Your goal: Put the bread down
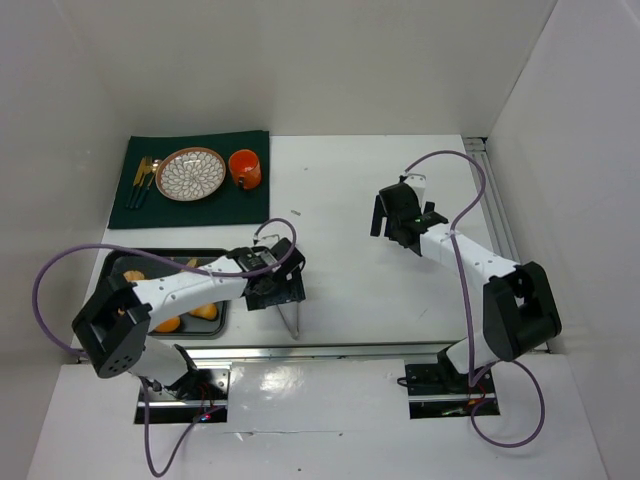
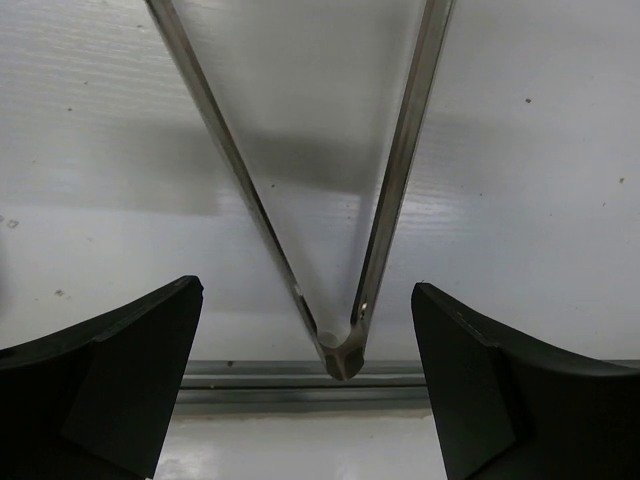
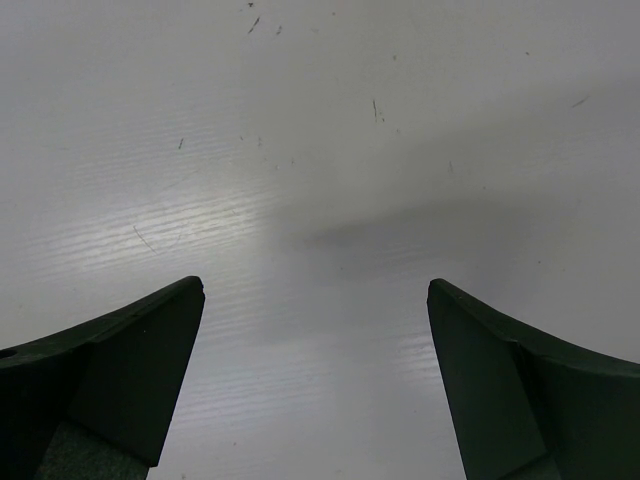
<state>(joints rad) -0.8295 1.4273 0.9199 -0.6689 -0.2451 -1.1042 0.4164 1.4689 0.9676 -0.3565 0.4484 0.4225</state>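
Observation:
Several orange-brown bread pieces (image 1: 205,312) lie in a dark tray (image 1: 160,255) at the near left, partly hidden by my left arm. Metal tongs (image 1: 293,318) lie on the white table just right of the tray, hinge toward the near edge. My left gripper (image 1: 275,290) hovers over the tongs, open and empty. In the left wrist view the tongs (image 2: 340,355) form a V whose hinge lies between the open fingers of that gripper (image 2: 307,288). My right gripper (image 1: 393,212) is open and empty above bare table at the right; its wrist view shows the same (image 3: 315,285).
A patterned plate (image 1: 190,173), an orange cup (image 1: 245,168) and cutlery (image 1: 143,180) sit on a dark green mat (image 1: 160,207) at the back left. White walls close in the table; a metal rail (image 2: 300,375) runs along its near edge.

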